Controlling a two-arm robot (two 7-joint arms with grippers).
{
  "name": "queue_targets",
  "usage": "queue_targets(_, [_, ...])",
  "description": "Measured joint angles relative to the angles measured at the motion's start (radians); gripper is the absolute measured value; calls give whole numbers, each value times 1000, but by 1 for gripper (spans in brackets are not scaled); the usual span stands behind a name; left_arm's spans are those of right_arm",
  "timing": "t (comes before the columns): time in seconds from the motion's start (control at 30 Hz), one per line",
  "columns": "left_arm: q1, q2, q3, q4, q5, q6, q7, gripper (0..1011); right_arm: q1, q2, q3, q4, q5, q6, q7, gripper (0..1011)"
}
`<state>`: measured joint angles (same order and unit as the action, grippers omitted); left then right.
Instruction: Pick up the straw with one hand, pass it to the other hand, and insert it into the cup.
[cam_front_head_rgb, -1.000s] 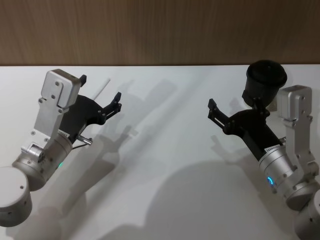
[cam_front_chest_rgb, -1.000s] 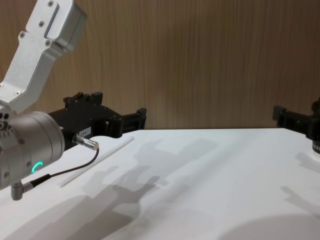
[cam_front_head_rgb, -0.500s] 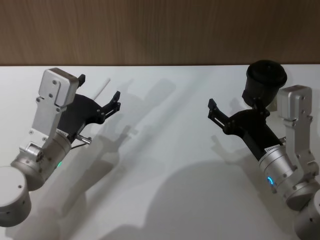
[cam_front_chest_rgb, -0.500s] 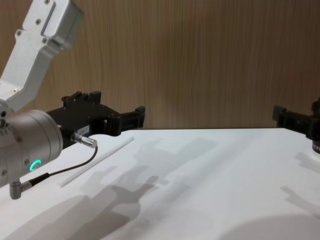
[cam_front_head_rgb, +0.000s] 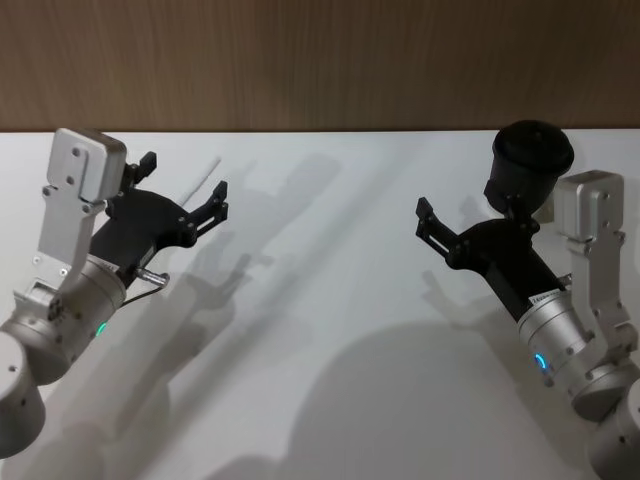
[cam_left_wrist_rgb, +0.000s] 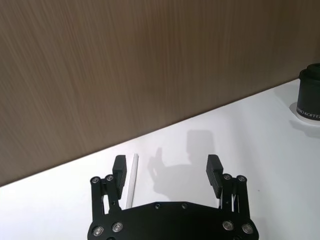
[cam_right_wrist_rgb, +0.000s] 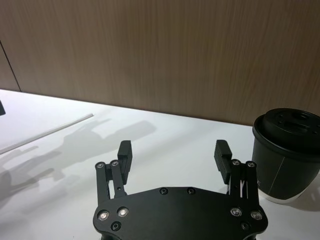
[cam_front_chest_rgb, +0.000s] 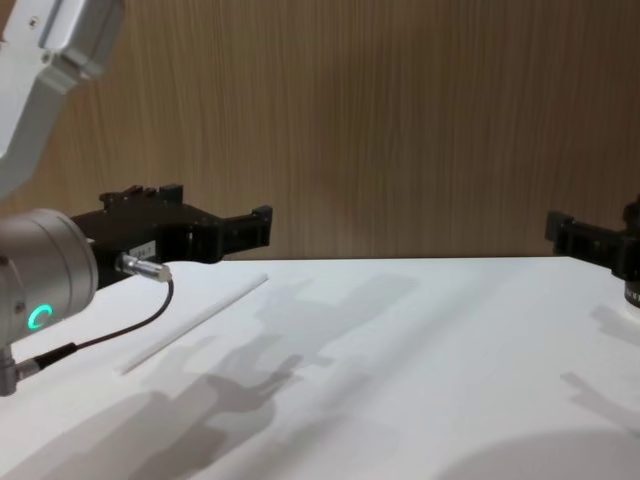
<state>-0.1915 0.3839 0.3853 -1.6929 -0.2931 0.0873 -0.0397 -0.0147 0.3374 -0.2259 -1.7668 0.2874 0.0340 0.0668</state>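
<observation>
The left hand (cam_left_wrist_rgb: 166, 165), black and two-fingered on a fat silver wrist with a glowing green ring, hung above the flat white bench (cam_front_head_rgb: 320, 330) with its two fingers spread wide. One long, thin white straw (cam_left_wrist_rgb: 132, 177) lay flat on the bench below this hand, just inside one finger and ungripped. The right hand (cam_right_wrist_rgb: 173, 150), also black and two-fingered, was held well apart from the left hand, its two fingers likewise spread and holding nothing. One black lidded cup (cam_right_wrist_rgb: 287, 155) stood upright on the bench just beside one finger of the right hand.
</observation>
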Motion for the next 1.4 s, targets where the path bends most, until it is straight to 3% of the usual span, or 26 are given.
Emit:
queue_targets(0.3, [13, 8, -31, -32, -43, 76, -12, 1003, 0, 0, 0, 0, 0, 0, 0, 1001])
queue_targets(0.67, [12, 35, -46, -61, -43, 160, -19, 1003, 0, 0, 0, 0, 0, 0, 0, 1001])
queue_targets(1.0, [3, 43, -51, -55, -31, 192, -23, 1003, 0, 0, 0, 0, 0, 0, 0, 1001])
queue_targets(1.4, [3, 18, -73, -20, -41, 212, -20, 1003, 0, 0, 0, 0, 0, 0, 0, 1001])
